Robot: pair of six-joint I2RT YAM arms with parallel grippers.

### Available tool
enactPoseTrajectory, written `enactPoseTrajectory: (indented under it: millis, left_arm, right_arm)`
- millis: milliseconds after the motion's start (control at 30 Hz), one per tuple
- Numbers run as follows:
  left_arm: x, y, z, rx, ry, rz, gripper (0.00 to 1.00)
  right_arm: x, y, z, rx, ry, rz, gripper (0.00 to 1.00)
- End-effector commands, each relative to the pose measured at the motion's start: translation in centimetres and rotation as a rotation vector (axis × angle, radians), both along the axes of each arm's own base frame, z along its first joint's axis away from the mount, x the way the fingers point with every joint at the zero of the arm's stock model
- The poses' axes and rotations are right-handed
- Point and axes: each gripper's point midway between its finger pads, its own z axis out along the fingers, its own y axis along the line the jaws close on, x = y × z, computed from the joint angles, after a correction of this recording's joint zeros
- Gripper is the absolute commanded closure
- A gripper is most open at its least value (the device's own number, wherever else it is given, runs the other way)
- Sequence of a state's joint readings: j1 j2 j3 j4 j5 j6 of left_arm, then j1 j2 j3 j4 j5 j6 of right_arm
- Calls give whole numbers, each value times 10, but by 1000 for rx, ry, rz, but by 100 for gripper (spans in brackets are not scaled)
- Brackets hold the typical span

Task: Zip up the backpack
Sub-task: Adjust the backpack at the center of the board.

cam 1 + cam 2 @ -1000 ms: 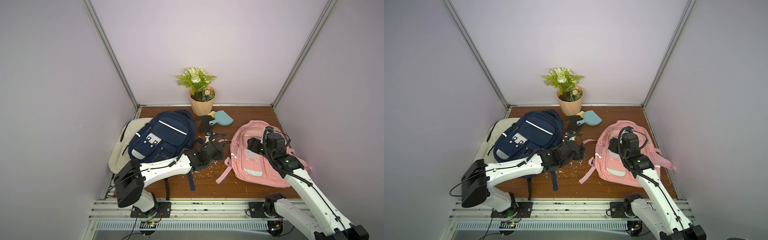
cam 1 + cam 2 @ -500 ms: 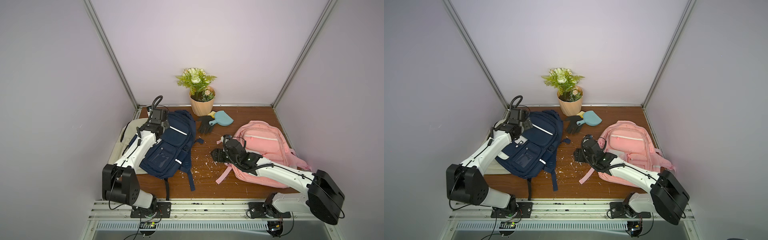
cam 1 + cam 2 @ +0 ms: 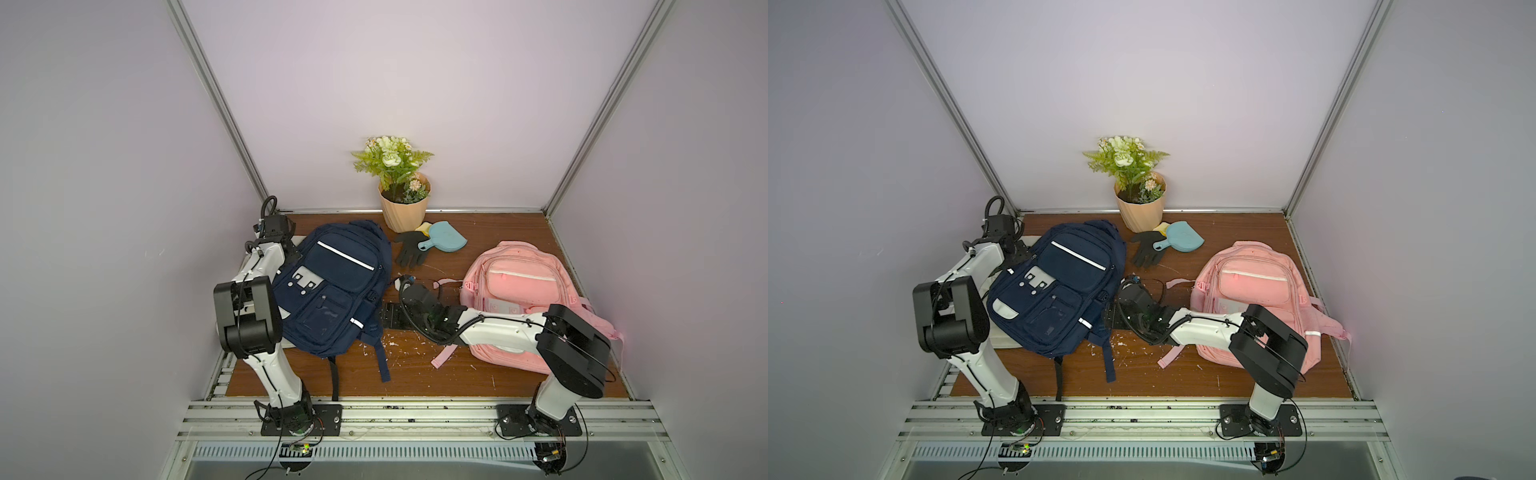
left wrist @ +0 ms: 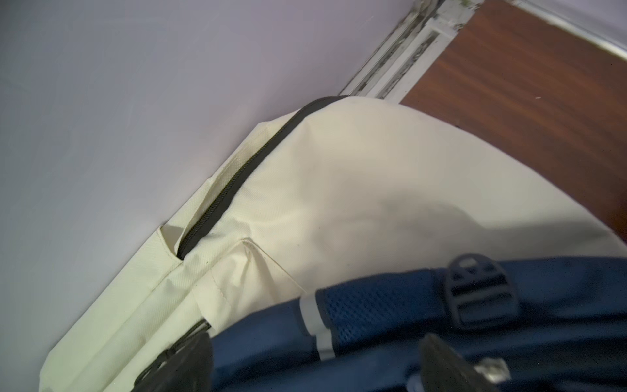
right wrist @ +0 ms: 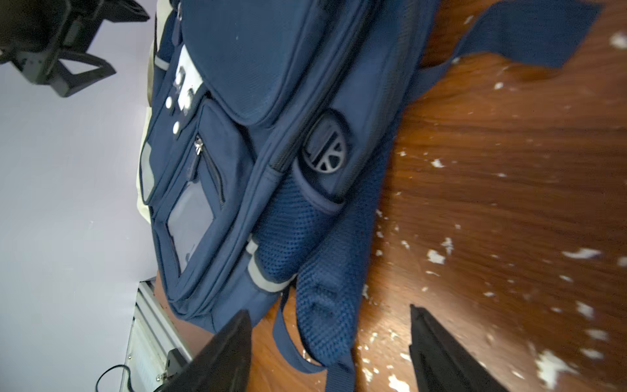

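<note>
Wood tabletop (image 3: 415, 374), white-flecked, beneath navy backpack (image 3: 332, 291); lilac walls (image 3: 415, 83) around.

Just behind the right claw (image 3: 389, 319), under its forearm, we see a pink backpack (image 3: 519, 291) lying flat. One loose pink strap (image 3: 442, 357) trails onto the brown wooden tabletop (image 3: 415, 380). White crumbs (image 5: 437, 256) are scattered over the wood beneath and around that claw. To its side, toward the back wall, we find a black glove (image 3: 409, 254) with the handle of a light blue scoop (image 3: 448, 237) lying across it. Just past them stands a peach pot (image 3: 402, 214) of ferns and white flowers. Under the left claw (image 4: 315, 366) lies a cream bag (image 4: 339, 203), pressed against the side wall, with a black zipper (image 4: 234, 183) along its edge.
</note>
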State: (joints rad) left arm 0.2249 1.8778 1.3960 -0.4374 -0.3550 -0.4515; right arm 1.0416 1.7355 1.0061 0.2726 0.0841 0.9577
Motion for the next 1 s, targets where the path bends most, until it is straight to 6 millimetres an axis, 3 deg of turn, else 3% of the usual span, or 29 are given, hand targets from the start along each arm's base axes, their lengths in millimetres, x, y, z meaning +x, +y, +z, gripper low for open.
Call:
enactPoseTrajectory:
  millis: [0, 167, 233, 533, 633, 767, 967]
  left_arm:
    - [0, 2, -26, -48, 57, -15, 4]
    - [7, 1, -64, -155, 70, -40, 4]
    - [9, -5, -71, -200, 69, -58, 9]
    - [-13, -39, -61, -280, -10, -89, 47]
    - [-18, -53, -54, -281, -33, -111, 62]
    - [-24, -75, -47, -316, -62, -155, 80]
    - [-40, -105, -13, -341, -169, -199, 92]
  right_arm:
    - [-2, 24, 19, 101, 10, 28, 24]
    - [-3, 37, 0, 99, 35, 54, 23]
    - [-2, 42, -5, 96, 40, 63, 23]
    - [18, 60, -26, 51, 38, 54, 27]
    - [24, 59, -21, 39, 7, 46, 37]
    - [30, 55, -5, 24, -60, 37, 60]
    - [39, 34, 33, -9, -184, -8, 93]
